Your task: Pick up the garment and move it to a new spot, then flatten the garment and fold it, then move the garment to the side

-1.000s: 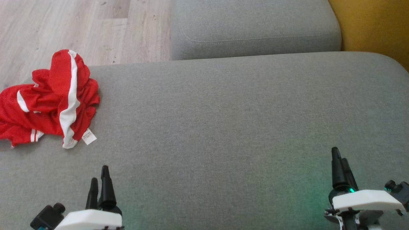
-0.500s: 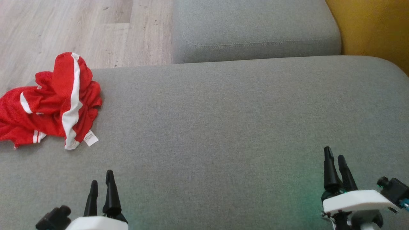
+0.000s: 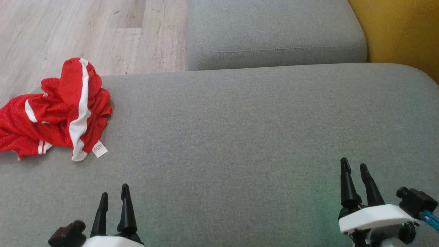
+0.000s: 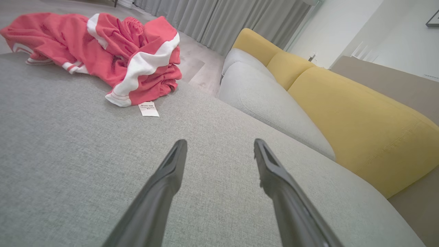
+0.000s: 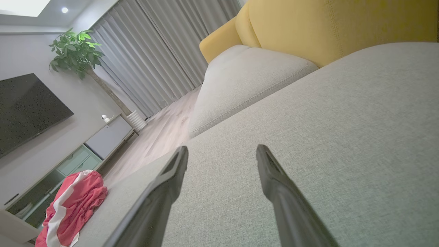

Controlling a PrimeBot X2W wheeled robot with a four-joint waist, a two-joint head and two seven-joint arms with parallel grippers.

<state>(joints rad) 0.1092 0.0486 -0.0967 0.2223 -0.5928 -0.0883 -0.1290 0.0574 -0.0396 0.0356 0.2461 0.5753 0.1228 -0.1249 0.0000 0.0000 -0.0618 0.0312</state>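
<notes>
The garment is a crumpled red mesh piece with white stripes and a small white label, lying at the far left of the grey cushion. It also appears in the left wrist view as the garment at upper left, and low at the left of the right wrist view as the garment. My left gripper stands open near the front edge, below and right of the garment, well apart from it. My right gripper stands open at the lower right, far from the garment. Both hold nothing.
A second grey cushion lies beyond the big one, with a yellow backrest at the right. Wooden floor shows past the cushion's far left edge. A TV, cabinet and plant stand across the room.
The head camera has shifted, so the whole picture slid slightly down and right. Both grippers have moved slightly toward each other, the left one rightward and the right one leftward. The garment lies as before.
</notes>
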